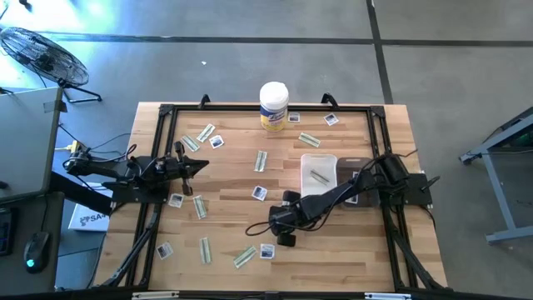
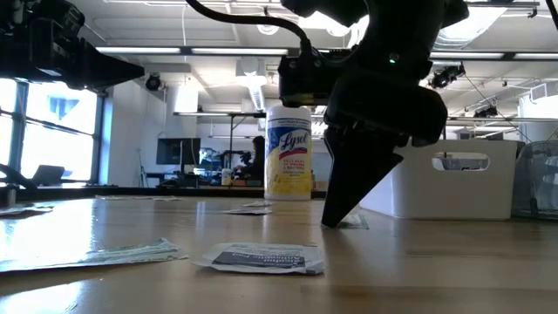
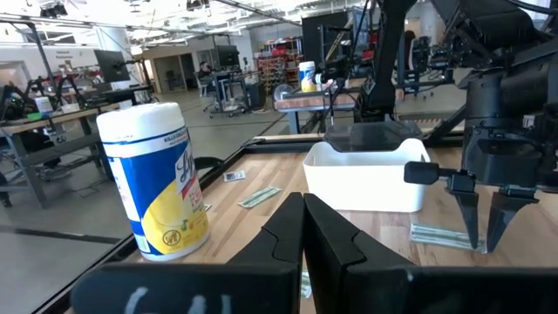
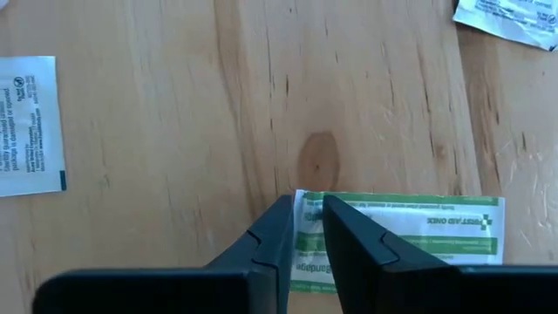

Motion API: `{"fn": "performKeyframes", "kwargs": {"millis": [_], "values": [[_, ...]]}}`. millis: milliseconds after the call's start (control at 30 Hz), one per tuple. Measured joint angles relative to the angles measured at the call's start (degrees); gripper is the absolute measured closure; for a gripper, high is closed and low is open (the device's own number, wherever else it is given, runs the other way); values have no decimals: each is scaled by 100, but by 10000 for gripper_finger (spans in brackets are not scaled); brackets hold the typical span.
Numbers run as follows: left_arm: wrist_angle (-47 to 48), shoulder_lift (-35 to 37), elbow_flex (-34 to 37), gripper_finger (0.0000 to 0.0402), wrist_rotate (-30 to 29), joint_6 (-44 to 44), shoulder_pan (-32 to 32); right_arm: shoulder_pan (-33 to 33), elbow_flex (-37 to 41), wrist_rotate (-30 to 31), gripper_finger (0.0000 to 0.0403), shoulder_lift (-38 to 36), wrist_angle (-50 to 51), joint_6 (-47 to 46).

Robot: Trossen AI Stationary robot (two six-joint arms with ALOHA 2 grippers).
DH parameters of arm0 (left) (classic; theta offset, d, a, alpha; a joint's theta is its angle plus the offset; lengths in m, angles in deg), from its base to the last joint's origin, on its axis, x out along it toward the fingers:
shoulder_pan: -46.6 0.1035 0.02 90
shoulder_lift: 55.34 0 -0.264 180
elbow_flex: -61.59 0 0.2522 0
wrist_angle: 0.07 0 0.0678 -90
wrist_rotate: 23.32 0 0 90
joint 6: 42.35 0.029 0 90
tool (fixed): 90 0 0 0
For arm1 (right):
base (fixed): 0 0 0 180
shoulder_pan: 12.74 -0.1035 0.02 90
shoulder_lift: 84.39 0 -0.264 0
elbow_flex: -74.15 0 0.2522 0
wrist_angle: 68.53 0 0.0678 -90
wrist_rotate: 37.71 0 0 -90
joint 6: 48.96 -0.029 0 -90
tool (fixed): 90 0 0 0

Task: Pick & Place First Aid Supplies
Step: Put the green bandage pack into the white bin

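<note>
Fingers (image 4: 344,235) of the right gripper (image 4: 309,228) pinch one end of a green-white bandage strip (image 4: 418,228) lying on the wooden table (image 4: 174,174); left gripper (image 3: 303,228) is closed, empty.

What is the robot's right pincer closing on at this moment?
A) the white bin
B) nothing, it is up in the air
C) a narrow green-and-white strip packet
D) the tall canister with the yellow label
C: the right pincer stands over the table with its fingers pinching the end of a green-and-white strip packet.
</note>
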Motion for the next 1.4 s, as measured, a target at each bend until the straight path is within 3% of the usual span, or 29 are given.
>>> {"fn": "performKeyframes", "kwargs": {"millis": [300,733,833,1067,1200,1400], "values": [[2,0,0,401,0,0,0,4,20,12,389,3,-344,-121],[2,-1,1,401,0,0,0,-4,-243,172,401,-680,-347,-11],[2,-1,0,401,0,0,1,-4,-245,474,402,-1153,51,14],[1,-1,1,401,0,-1,1,-23,-223,1906,402,-2365,2120,-632],[2,-1,1,401,0,0,0,-36,202,2173,399,-2847,2656,-1139],[1,0,0,401,0,0,1,-35,1397,2047,402,-3161,2082,-1666]]}}
